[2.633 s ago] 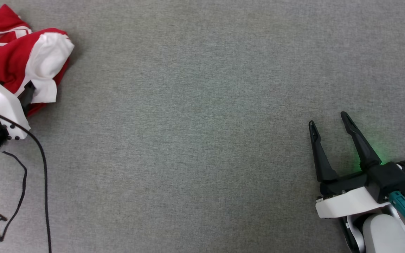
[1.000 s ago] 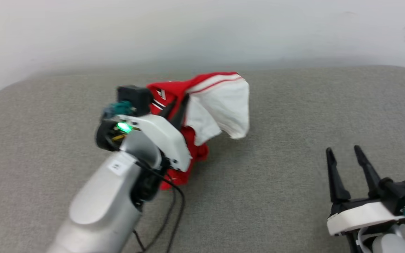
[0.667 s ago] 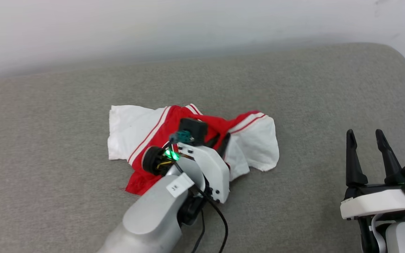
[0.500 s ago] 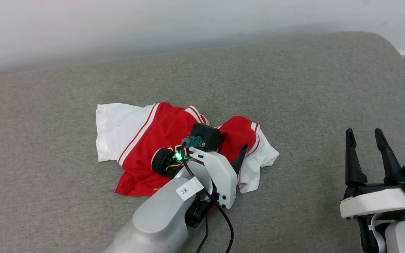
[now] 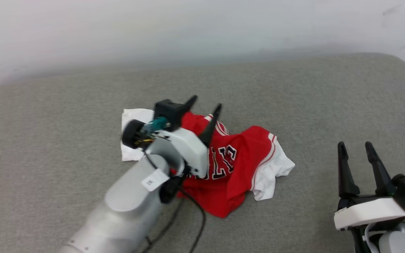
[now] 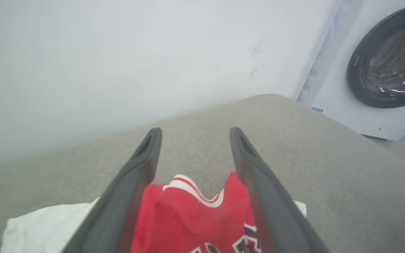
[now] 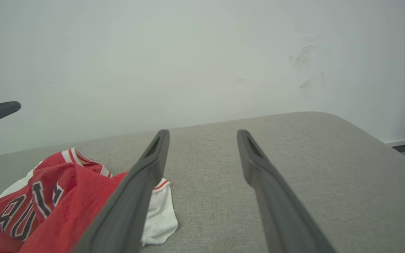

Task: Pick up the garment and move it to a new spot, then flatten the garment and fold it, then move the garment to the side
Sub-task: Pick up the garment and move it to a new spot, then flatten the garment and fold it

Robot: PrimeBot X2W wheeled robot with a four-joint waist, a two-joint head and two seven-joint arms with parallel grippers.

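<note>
A grey cloth-covered tabletop with rounded corners runs back to a plain white wall. Faint dark scuff marks show on the wall. Past one corner stands a white washing machine with a round dark door.

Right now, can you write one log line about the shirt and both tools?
garment: crumpled on grey cushion | left tool: open over garment, empty | right tool: open, empty, apart | flattening: not done

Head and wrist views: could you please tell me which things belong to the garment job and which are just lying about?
Job: garment, crumpled on the grey surface; left gripper, open above it; right gripper, open, apart from it.
Lying about: black cable; washing machine; white wall.
</note>
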